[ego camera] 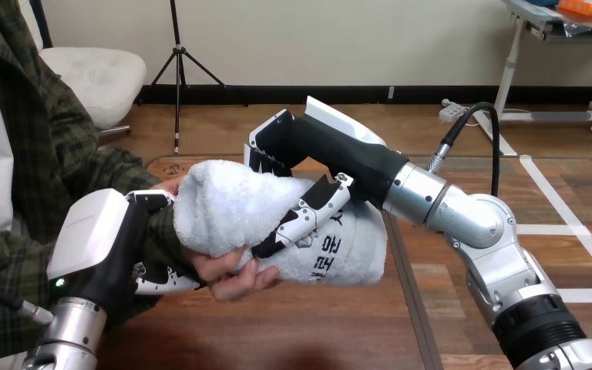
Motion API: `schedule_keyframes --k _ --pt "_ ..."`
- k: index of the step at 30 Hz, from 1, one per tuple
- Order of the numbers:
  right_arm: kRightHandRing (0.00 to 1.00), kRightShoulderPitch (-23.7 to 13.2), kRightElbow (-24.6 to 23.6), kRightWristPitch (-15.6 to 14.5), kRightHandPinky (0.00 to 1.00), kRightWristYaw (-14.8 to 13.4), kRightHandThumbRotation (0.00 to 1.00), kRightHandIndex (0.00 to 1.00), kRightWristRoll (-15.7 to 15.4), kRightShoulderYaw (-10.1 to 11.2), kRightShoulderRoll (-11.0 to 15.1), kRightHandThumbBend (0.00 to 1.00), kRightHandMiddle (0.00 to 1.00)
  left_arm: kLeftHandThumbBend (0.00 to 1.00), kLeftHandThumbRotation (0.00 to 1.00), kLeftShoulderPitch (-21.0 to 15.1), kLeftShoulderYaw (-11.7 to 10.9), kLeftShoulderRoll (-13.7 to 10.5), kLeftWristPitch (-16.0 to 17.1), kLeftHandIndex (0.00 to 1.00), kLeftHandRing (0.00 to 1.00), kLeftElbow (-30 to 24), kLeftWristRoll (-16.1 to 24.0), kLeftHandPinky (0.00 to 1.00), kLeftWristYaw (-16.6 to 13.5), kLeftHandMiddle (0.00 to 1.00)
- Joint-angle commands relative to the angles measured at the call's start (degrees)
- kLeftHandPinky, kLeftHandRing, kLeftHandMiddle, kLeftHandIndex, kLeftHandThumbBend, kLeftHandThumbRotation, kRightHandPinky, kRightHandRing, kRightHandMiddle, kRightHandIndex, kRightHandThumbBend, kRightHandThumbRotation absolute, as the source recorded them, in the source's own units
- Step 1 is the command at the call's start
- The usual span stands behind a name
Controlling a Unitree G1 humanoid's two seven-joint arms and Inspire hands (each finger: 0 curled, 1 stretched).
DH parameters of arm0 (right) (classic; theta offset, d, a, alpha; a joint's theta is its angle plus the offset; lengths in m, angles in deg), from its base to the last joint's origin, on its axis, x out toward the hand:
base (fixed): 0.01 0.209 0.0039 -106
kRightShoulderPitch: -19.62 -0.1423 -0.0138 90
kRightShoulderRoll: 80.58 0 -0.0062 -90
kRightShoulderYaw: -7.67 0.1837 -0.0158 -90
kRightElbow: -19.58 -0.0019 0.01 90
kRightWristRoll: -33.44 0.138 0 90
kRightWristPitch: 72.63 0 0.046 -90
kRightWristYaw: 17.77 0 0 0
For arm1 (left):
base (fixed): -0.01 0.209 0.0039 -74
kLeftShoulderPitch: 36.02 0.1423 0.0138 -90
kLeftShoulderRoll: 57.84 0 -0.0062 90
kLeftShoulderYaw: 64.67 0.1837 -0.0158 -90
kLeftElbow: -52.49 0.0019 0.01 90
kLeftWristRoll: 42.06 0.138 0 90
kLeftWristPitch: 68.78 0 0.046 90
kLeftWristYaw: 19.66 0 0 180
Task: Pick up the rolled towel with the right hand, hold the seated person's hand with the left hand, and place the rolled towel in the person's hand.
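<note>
towel on person's hand; r hand round it from right, l hand round wrist, left.

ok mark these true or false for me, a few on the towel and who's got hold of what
1. The right hand has its fingers and thumb curled round the rolled towel. True.
2. The towel lies untouched, with no hand on it. False: the right hand grips it and the person's hand is under it.
3. The person's hand touches the towel from below. True.
4. The left hand lies open and apart from the person. False: it is closed on the person's wrist, thumb above, fingers below.
5. The person sits at the view's right. False: at its left.
</note>
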Motion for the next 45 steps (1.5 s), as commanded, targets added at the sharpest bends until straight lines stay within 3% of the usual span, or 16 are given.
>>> schedule_keyframes --k 1,18,22,28,31,32,39,45 --pt "0.16 -2.6 -0.8 0.3 0.11 -0.3 0.00 0.26 -0.5 -0.9 -1.1 0.79 0.22 0.95 0.00 -4.5 1.3 1.0 2.3 0.48 0.44 -1.7 -0.4 0.39 -0.2 0.48" --pt "0.17 -2.4 -0.3 1.0 0.12 0.0 0.00 0.27 -0.3 -1.0 -1.0 0.79 0.23 0.95 0.00 -4.7 1.4 1.0 2.9 0.48 0.44 -1.2 -0.4 0.39 -0.6 0.48" --pt "0.18 -2.0 -1.7 -0.1 0.13 -0.8 0.00 0.28 -1.5 -1.3 -0.6 0.79 0.24 0.95 0.00 -4.7 1.4 1.1 2.8 0.48 0.44 -1.1 -0.5 0.39 -0.5 0.48" --pt "0.26 -1.7 -2.7 -0.5 0.20 0.1 0.01 0.38 -0.7 -1.0 -0.3 0.85 0.35 0.95 0.00 -4.7 1.4 1.2 2.8 0.48 0.44 -1.0 -0.4 0.39 -0.6 0.49" --pt "0.37 -1.4 -4.6 -2.5 0.29 1.2 0.03 0.48 -0.2 -1.1 0.1 0.90 0.45 0.95 0.00 -4.6 1.4 1.3 2.5 0.48 0.44 -1.2 -0.7 0.39 -0.3 0.49" --pt "0.45 -1.3 -5.4 -3.5 0.36 1.5 0.06 0.55 -0.1 -1.1 0.3 0.92 0.52 0.94 0.00 -4.6 1.3 1.3 2.3 0.48 0.44 -1.3 -0.9 0.39 0.0 0.49" --pt "0.64 -0.1 -9.8 -6.8 0.54 2.6 0.16 0.72 0.6 -0.8 0.9 0.98 0.70 0.94 0.00 -4.5 1.3 1.4 2.7 0.48 0.44 -1.6 -1.4 0.39 0.1 0.49" --pt "0.79 0.7 -11.3 -7.1 0.70 3.1 0.25 0.84 1.3 -0.4 1.4 1.00 0.82 0.94 0.00 -4.3 1.3 1.5 2.2 0.48 0.44 -2.1 -1.2 0.38 0.3 0.48"
